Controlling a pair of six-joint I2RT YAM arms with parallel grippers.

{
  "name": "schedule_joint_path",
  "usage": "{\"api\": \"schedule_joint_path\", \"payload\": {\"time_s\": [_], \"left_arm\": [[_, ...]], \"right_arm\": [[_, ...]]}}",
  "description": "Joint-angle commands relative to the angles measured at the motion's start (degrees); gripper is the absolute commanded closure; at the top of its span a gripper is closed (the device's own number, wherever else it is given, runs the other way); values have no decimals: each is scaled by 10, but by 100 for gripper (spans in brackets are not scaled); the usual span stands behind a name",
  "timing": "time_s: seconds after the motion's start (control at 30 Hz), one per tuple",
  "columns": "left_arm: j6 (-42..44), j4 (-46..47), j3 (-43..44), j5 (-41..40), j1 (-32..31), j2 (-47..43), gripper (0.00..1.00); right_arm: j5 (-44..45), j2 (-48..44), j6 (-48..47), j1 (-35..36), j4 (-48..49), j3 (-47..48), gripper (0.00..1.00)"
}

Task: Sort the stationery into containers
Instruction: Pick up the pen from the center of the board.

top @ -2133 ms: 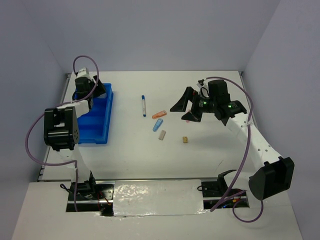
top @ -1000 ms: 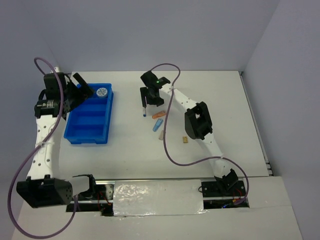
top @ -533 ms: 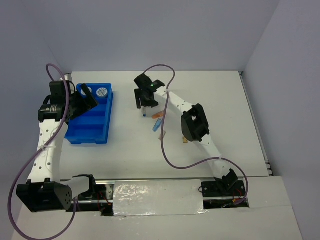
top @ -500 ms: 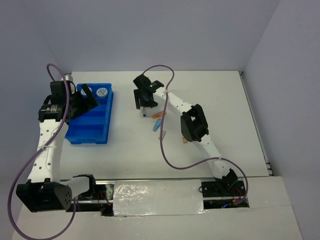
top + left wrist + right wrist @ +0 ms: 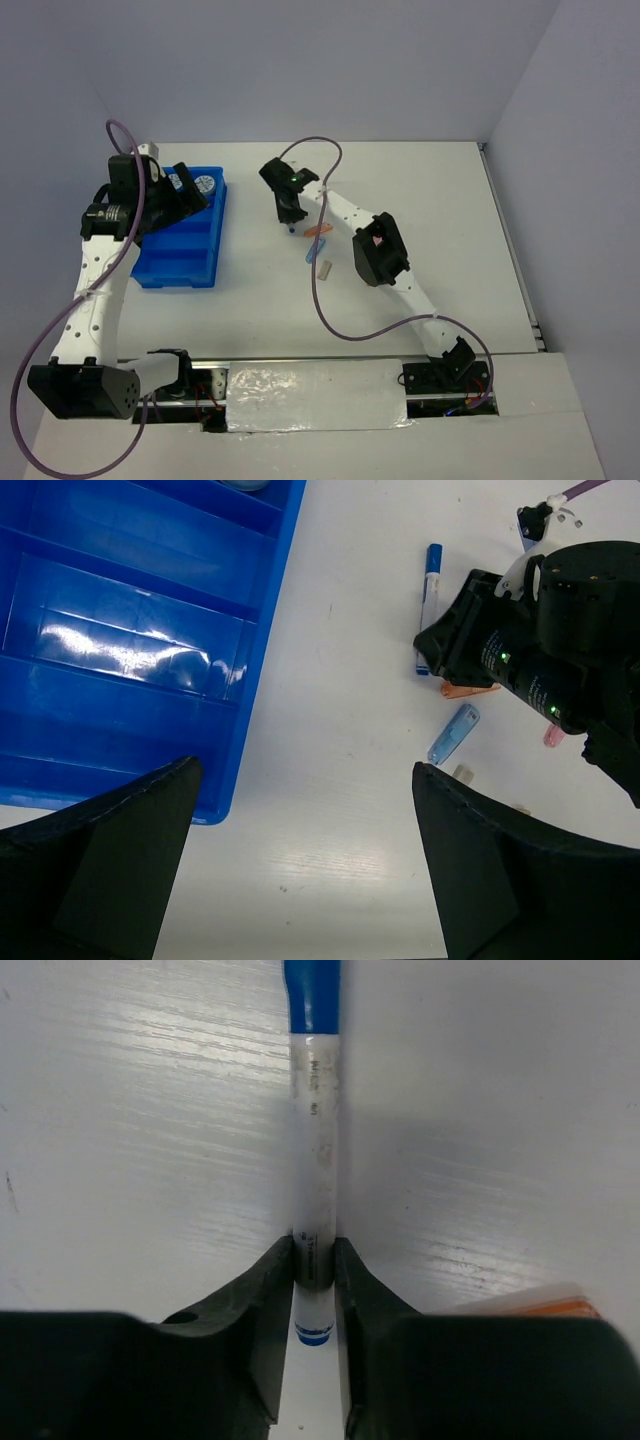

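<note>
The white table (image 5: 450, 220) carries a blue tray (image 5: 217, 240) at left; mid-table lie a pen (image 5: 428, 605), orange capsule (image 5: 320, 231), light-blue capsule (image 5: 312, 250) and tan block (image 5: 324, 267).

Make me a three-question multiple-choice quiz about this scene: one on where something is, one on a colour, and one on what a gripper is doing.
1. Relative to the blue tray, the light-blue capsule lies:
A inside it; B on the table outside it; C on its rim.
2. The cap of the pen is:
A blue; B red; C green.
3. The right gripper is:
A wide open; B holding a capsule; C shut on the pen.

Answers:
1 B: the left wrist view shows it on the white tabletop, apart from the tray.
2 A: the right wrist view shows a blue end.
3 C: its jaws pinch the pen's barrel.
</note>
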Motion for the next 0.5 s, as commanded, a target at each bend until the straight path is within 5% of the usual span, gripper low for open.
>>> {"api": "schedule_joint_path", "payload": {"time_s": [0.0,0.1,0.47], "left_arm": [[8,7,23,6,-2,8,1],[6,10,31,21,-3,14,1],[-49,81,51,251,21,51,1]], "right_arm": [[9,3,4,0,-26,-7,76],[-50,-18,-2,-4,1,-51,100],[-383,-292,-43,-10,295,-267,100]]}}
